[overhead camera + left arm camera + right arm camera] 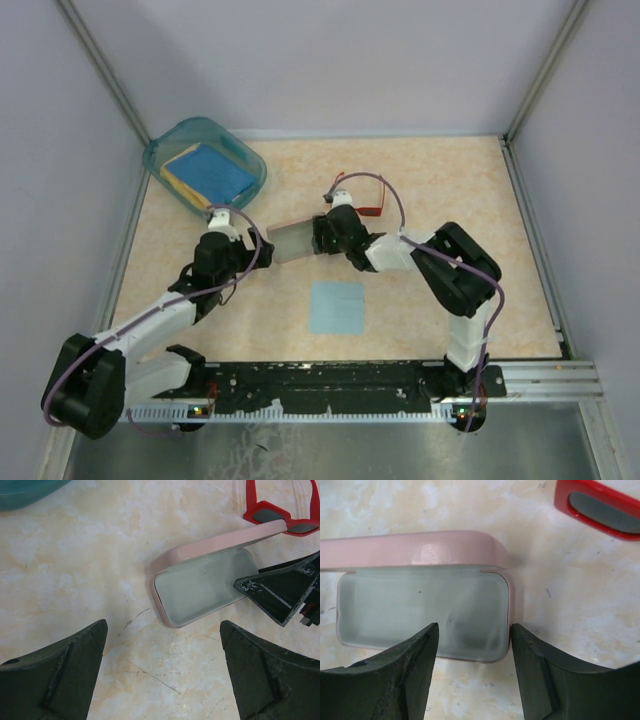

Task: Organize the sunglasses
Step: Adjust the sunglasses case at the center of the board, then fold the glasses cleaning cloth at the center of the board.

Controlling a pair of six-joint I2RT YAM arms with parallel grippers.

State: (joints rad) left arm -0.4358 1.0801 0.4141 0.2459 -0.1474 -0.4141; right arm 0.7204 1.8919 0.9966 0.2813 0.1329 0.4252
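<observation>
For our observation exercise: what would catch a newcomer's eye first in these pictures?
The open pink case stands out in the middle of the table, its lid up, with the right gripper at its end. Just beyond it lie red sunglasses, outside the case. A blue cloth lies nearer the arms.
</observation>
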